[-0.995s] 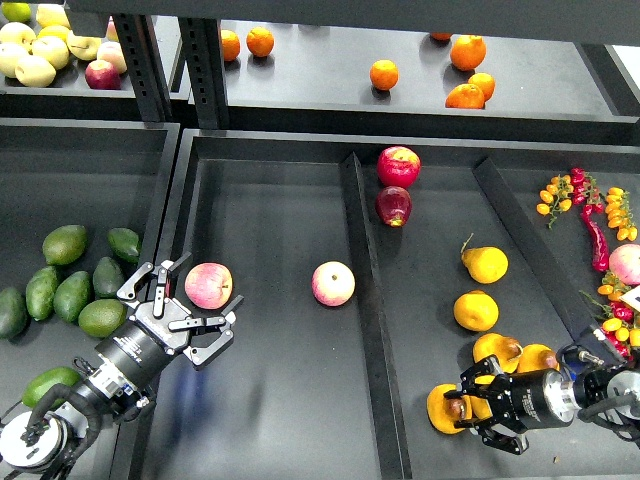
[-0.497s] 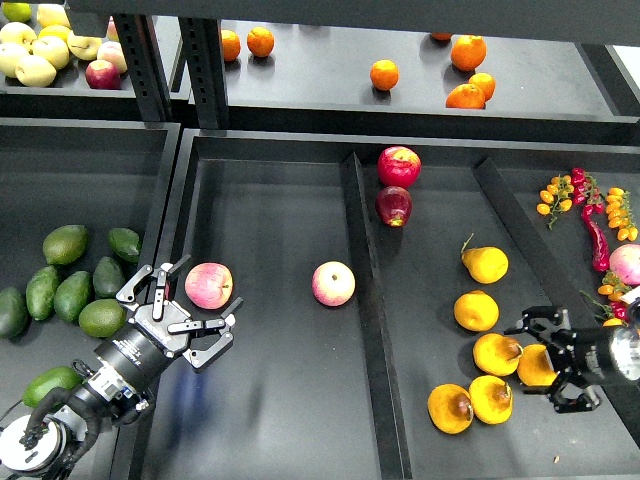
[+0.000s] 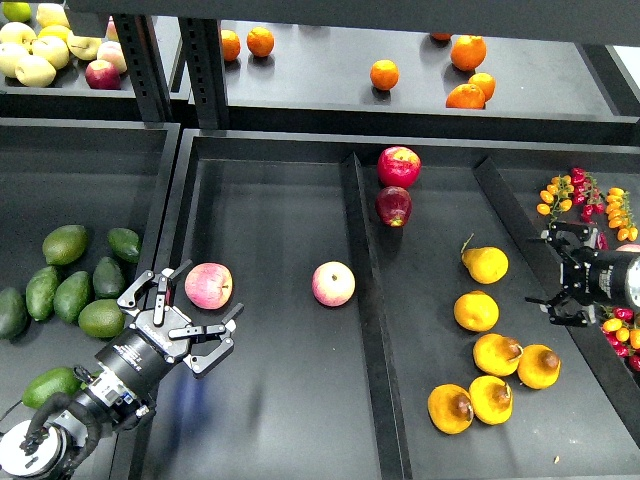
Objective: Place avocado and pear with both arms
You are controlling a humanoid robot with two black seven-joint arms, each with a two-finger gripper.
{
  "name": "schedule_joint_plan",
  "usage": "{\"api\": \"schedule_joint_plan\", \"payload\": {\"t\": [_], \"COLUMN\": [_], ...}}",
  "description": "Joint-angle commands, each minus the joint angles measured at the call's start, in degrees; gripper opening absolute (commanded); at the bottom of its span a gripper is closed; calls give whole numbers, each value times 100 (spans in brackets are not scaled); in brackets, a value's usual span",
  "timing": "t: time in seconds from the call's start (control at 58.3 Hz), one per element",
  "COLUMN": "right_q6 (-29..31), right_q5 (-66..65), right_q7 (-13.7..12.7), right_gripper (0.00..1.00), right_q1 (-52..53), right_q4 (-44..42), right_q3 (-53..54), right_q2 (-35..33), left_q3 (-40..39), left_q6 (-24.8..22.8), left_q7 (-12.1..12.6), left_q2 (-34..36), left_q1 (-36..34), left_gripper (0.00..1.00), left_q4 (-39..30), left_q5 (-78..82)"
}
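right arm: cut off by right edge, only gripper (image 3: 566,273) end showed
left arm base: cut by bottom-left corner
avocado (image 3: 11,312), far left: partly cut by edge
top-left fruit pile (image 3: 40,45): cropped by frame top

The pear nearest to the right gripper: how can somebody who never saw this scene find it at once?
Look in the right compartment of the big black tray, the one holding yellow pears. The pear lies farthest back, just left of the open right gripper. Only it shows a thin curved stem; the others lie nearer in a cluster.
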Motion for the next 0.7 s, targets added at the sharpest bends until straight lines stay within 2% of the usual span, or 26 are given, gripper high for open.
{"api": "schedule_joint_plan", "payload": {"t": [0.0,0.206,0.497,0.686], "right_q6": [0,0,0,0], "right_q5": [135,135,144,144], "right_q7": [0,0,0,0], "right_gripper": [99,99,99,99], "right_q1": [-400,-963,-1429,-1640], "right_q4": [-25,-8,133,493], "right_q3": [930,2336,3181,3796], "right_q2": [723,1971,3088,3088], "left_q3": [-1,-10,-1,-1], "left_q6": [0,0,0,0], "left_q7": [0,0,0,0], "left_q2": [0,0,0,0], "left_q1": [6,6,156,156], "left_gripper": [99,99,99,99], "left_q4": [-42,-60,-121,-113], "left_q5": [0,0,0,0]}}
